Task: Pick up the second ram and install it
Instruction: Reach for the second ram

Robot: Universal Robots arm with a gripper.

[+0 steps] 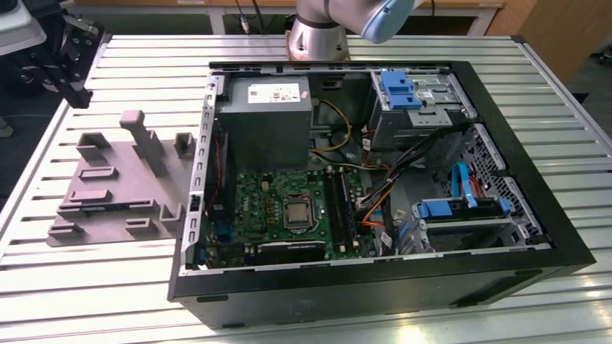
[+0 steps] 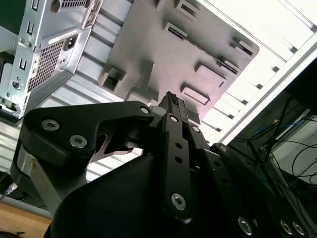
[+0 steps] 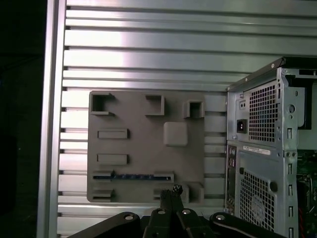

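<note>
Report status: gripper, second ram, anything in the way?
Gripper over grey tray edge, jaws shut, empty. Second ram lying in tray slot, untouched. Raised blocks close beside it.

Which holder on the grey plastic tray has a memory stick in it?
The long slot nearest the gripper: a thin dark memory stick lies in it; the other holders sit bare.

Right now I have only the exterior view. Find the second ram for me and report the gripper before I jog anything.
Observer: In the first wrist view the second ram sits in a long slot of the grey tray.
Operator: Gripper. Report it.
Observer: The gripper is shut and empty.
Operator: Give me the tray's neighbour.
Observer: The case's rear panel, with its power socket, stands beside the tray.
</note>
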